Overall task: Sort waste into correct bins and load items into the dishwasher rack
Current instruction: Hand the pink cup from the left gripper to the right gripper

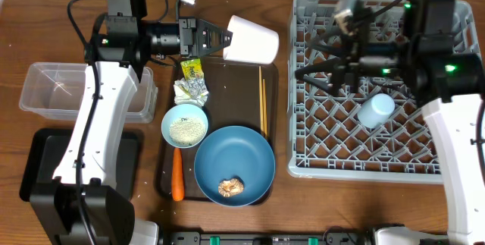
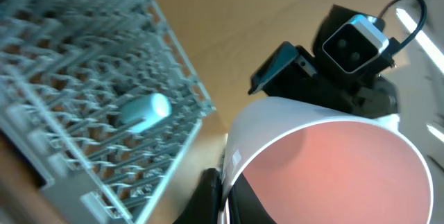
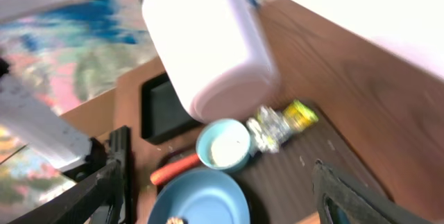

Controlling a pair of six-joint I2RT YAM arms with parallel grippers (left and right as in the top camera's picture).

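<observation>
My left gripper (image 1: 220, 38) is shut on the rim of the pale pink cup (image 1: 252, 40) and holds it on its side above the table, between the brown tray and the grey dishwasher rack (image 1: 364, 165). In the left wrist view the cup's pink inside (image 2: 326, 168) fills the lower right, with one finger on each side of its rim (image 2: 223, 196). The light blue cup (image 1: 377, 110) lies in the rack. My right gripper (image 1: 303, 57) is open and empty over the rack's left edge, facing the pink cup (image 3: 208, 50). The blue plate (image 1: 235, 161) holds a brown lump (image 1: 231, 188).
On the dark brown serving tray (image 1: 227, 86) lie the chopsticks (image 1: 263, 101), the green-yellow packet (image 1: 192, 68), the wrapper (image 1: 191, 89), the bowl of rice (image 1: 184, 124) and the carrot (image 1: 177, 175). The clear tub (image 1: 57, 89) and the black tray (image 1: 42, 161) stand at the left.
</observation>
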